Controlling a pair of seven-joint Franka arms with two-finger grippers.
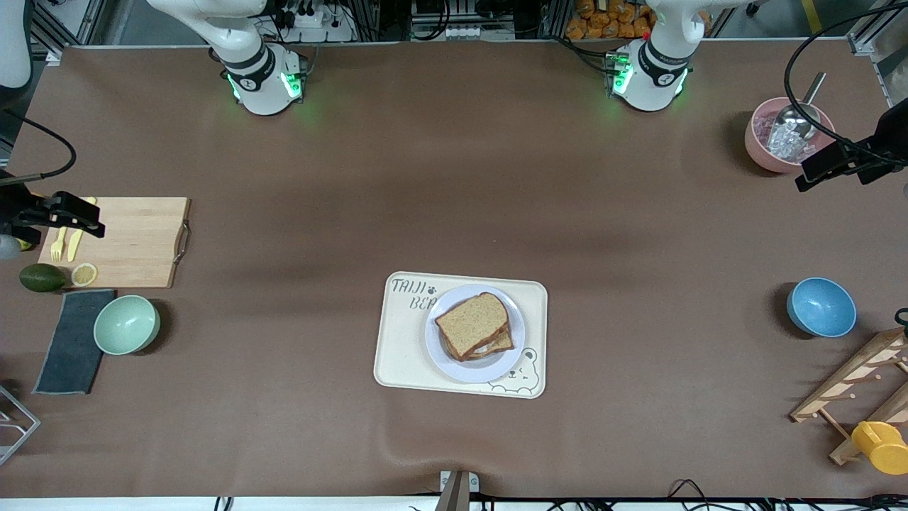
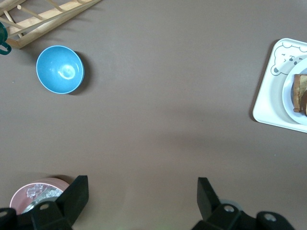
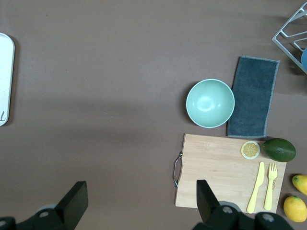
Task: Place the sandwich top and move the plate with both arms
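Sandwich top (image 1: 473, 315) on sandwich — lavender plate (image 1: 438, 349) — centre.

1. "TAIJI" with a paw mark, printed dark on the cream tray (image 1: 397, 341), in its corner farthest from the front camera, toward the right arm's end
2. "BEA…" on the line beneath; the plate (image 1: 440, 348) covers the rest

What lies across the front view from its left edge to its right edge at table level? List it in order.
Dark green avocado → pale wooden cutting board → cream rectangular bear-printed tray → round pink bowl holding ice → round blue bowl → yellow cup.
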